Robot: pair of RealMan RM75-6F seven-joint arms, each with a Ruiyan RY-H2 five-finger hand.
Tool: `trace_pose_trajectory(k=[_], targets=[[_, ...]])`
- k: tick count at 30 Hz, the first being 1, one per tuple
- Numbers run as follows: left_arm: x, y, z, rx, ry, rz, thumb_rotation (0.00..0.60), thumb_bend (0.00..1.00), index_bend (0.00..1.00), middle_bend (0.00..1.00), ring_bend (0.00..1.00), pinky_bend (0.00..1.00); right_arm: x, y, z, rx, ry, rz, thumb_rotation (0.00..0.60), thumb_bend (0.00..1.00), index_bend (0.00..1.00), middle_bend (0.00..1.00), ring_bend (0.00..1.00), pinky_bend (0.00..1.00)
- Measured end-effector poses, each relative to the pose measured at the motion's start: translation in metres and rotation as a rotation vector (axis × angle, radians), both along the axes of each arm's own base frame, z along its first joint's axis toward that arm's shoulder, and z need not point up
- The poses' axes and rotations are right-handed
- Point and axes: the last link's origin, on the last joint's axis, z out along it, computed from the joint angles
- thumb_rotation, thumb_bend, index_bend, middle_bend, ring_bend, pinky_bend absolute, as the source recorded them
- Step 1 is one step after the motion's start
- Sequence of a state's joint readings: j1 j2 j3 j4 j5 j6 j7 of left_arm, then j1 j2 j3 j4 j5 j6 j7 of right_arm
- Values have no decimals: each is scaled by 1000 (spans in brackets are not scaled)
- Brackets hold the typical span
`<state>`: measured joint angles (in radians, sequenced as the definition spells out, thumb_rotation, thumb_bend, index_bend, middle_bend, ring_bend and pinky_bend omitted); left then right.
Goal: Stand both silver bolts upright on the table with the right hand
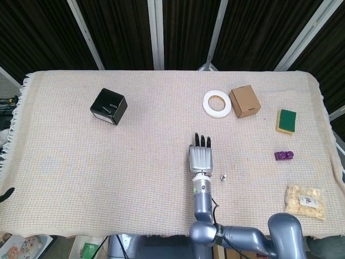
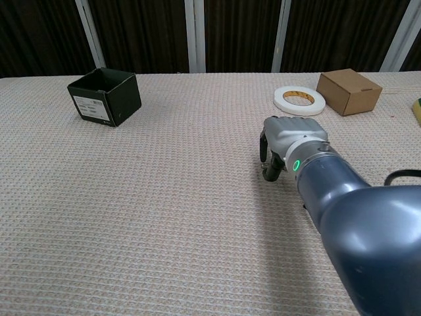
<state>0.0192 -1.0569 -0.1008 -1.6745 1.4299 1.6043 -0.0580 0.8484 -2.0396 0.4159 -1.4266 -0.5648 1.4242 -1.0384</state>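
Right hand [image 1: 200,158]: fingers curled low over a lying bolt, grip unconfirmed; second bolt [image 1: 223,176] upright; next: secure, tip vertical.

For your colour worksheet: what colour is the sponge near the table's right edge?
The sponge is green on yellow, clearest in the head view.

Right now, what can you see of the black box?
The black box is a small open-topped cube, apparently of card, matte black, with flaps folded inward at the rim. A white printed label shows on the side facing the chest camera. It sits upright on the woven cloth, turned at an angle to the table's edges, in the far left part of the table. Nothing touches it but the cloth; the right hand is well away from it. Its inside is too dark to show any contents.
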Motion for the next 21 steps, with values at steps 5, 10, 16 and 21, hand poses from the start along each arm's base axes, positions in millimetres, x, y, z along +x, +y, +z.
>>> trace_pose_trajectory(k=[5,10,16,21], targets=[[0,1,-1,-4,3,2,600,147,169,104,0,48,2,-2,-1,-1,-5,1,600,375,496,0,0,0],[0,1,-1,-4,3,3,600,147,169,104,0,49,2,-5,-3,2,-2,-2,600,375,497,0,0,0],[0,2,0,0,2,6,600,147,169,104,0,48,2,-8,-3,1,-2,-8,600,374,506,0,0,0],[0,2,-1,-2,4,5,600,147,170,106,0,48,1,-9,-3,3,2,-12,600,374,511,0,0,0]])
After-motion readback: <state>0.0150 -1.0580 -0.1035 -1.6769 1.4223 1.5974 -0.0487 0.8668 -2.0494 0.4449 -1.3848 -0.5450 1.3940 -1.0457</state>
